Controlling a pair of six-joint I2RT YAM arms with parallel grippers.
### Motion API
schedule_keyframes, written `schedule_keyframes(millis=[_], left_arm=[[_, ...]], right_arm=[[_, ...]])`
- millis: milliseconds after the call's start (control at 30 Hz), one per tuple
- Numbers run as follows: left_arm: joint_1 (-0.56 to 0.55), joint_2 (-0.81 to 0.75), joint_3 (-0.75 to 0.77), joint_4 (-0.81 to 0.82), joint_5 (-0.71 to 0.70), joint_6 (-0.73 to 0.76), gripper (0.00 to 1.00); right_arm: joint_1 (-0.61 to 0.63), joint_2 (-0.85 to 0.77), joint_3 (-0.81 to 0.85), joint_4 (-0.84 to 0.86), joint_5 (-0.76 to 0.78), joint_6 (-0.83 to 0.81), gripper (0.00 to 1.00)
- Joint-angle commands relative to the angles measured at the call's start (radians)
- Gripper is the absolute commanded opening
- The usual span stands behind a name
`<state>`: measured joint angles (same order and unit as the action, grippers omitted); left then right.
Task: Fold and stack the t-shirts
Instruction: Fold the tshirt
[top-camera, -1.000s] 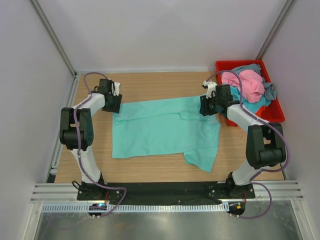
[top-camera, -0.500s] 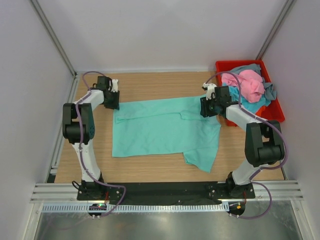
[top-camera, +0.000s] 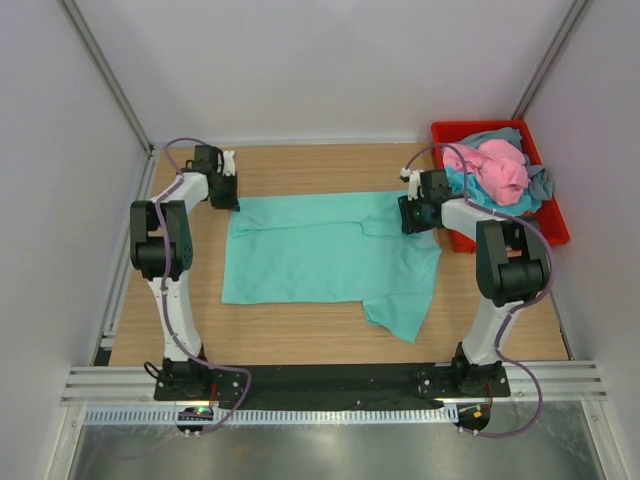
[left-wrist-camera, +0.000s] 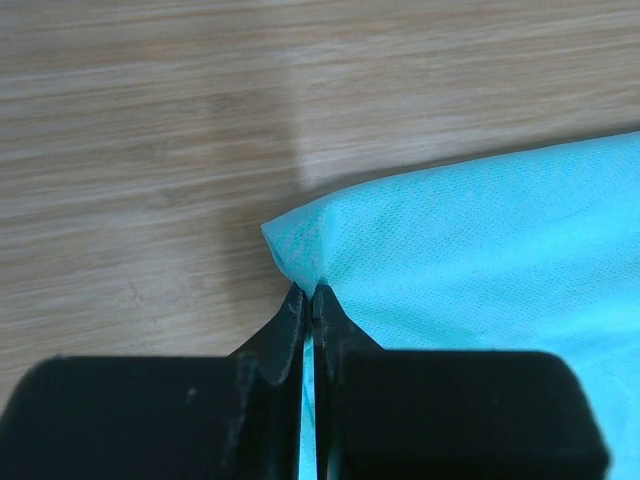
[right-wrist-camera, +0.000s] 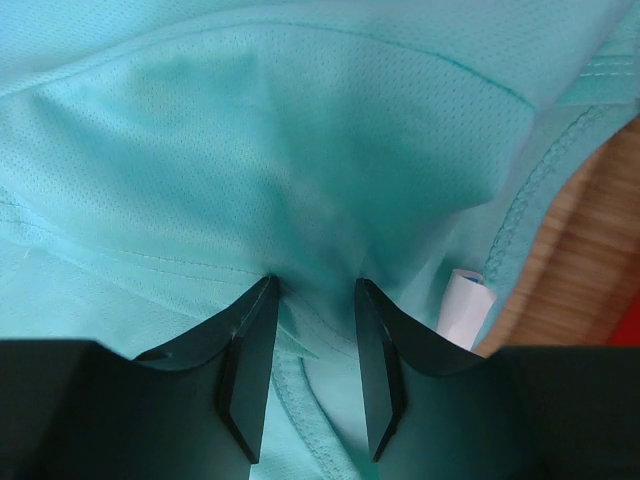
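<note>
Left pincer (left-wrist-camera: 310, 293) shut on the very corner of the teal t-shirt (top-camera: 320, 260), right pincer (right-wrist-camera: 315, 288) half-closed on bunched cloth; I reckon that thin corner bite slips under tension.

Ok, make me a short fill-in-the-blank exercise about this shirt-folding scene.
1. The left gripper is shut on a ____ of the teal-green t-shirt.
2. The other t-shirts sit piled in a ____ plastic bin.
3. The topmost t-shirt in that pile is ____.
Missing words: corner; red; pink.
</note>
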<state>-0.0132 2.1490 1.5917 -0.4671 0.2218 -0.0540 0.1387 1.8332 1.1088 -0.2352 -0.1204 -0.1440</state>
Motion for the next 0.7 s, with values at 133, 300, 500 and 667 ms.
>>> schedule_keyframes(millis=[133, 300, 500, 667], left_arm=[[0.039, 0.067, 0.105, -0.013, 0.025, -0.043, 0.00], [0.051, 0.118, 0.171, -0.021, 0.036, -0.069, 0.00], [0.055, 0.181, 0.290, -0.037, 0.036, -0.095, 0.00], [0.053, 0.125, 0.268, -0.038, 0.073, -0.093, 0.03]], right_arm=[[0.010, 0.093, 0.147, -0.029, 0.042, -0.008, 0.42], [0.015, 0.153, 0.252, -0.052, 0.036, 0.006, 0.42], [0.027, 0.244, 0.365, -0.091, 0.041, 0.026, 0.42], [0.048, 0.189, 0.340, -0.110, 0.033, 0.032, 0.42]])
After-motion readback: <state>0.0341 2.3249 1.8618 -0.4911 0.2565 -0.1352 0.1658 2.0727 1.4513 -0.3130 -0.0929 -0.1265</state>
